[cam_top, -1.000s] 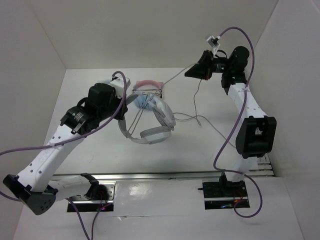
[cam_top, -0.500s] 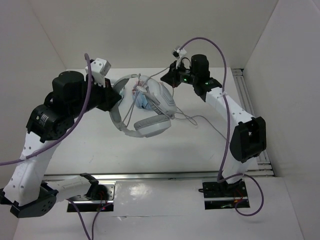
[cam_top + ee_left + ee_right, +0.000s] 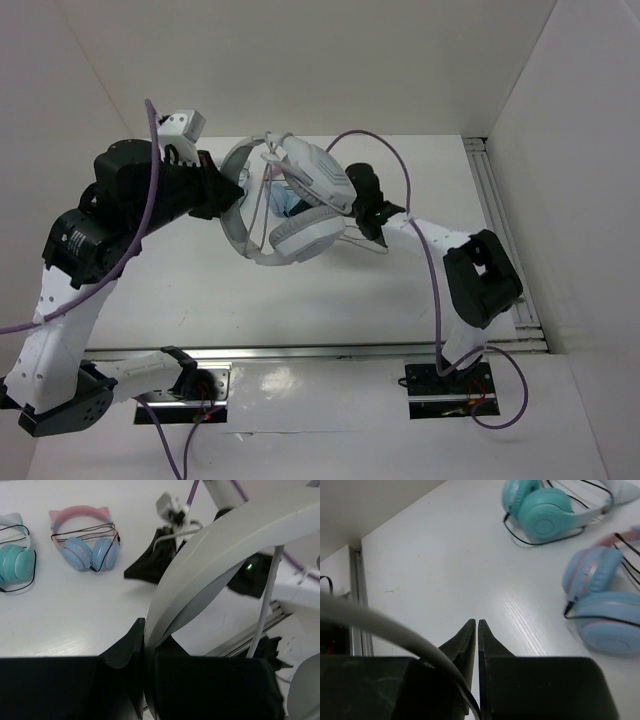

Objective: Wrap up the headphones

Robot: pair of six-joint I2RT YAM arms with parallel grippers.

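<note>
The white table (image 3: 65,615) carries a teal headphone pair (image 3: 15,562) and a blue-pink pair (image 3: 76,552).

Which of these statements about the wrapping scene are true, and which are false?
1. The left gripper clamps the headphones by the band. True.
2. The headphones lie flat on the table. False: they are held up off it.
3. The right gripper is wide open. False: its fingers are shut together.
4. A teal pair and a blue pair with a pink band lie on the table. True.
</note>
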